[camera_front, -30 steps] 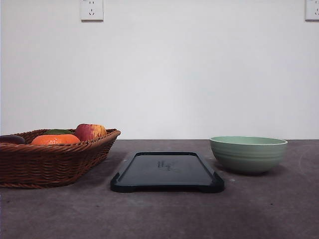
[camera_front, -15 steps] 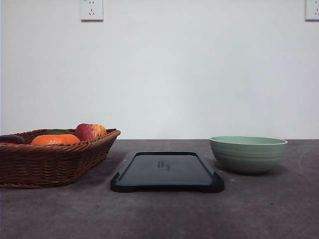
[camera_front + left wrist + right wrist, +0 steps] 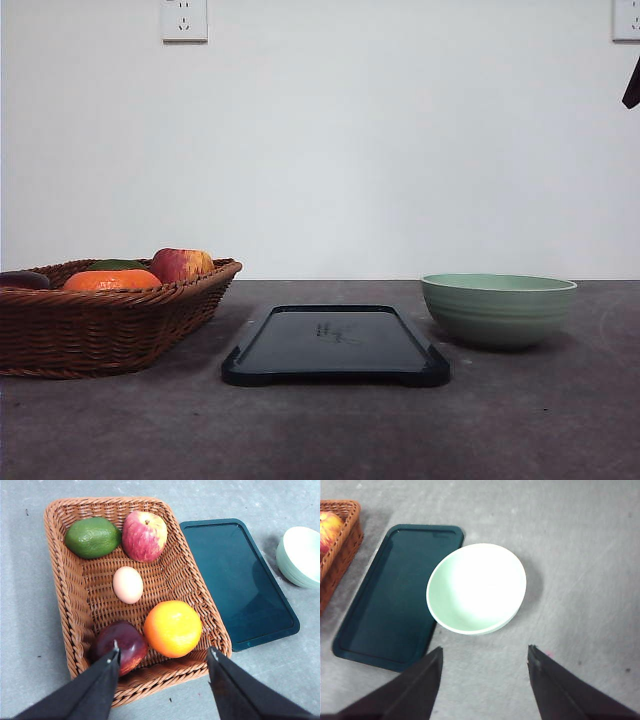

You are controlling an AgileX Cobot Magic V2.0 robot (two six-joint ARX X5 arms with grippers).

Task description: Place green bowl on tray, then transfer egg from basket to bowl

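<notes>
Change since half a second ago: a dark sliver has entered the front view at the far right edge, high against the wall, above the bowl's side of the table (likely part of the right arm, too little visible to be sure). Objects themselves have not shifted. Judgement: the right arm is starting toward the green bowl, so step one is only beginning.

Count, left to right:
- basket [image 3: 75, 610]: one, at left, on the table.
- Inside it, five items: one green lime-like fruit [image 3: 92, 537], one apple [image 3: 144, 535], one egg [image 3: 128, 584] near the middle of the weave, one dark red-purple fruit [image 3: 122, 642], one orange [image 3: 172, 628].
- tray [image 3: 335, 342]: one, centre, nothing on it.
- green bowl [image 3: 498, 309]: one, at right, on the table just beside the tray's right edge, nothing in it.

left gripper [image 3: 162, 657]: fingers spread wide, holding nothing, hovering above the basket's near rim.
right gripper [image 3: 485, 657]: fingers spread wide, holding nothing, above the table near the bowl.
</notes>
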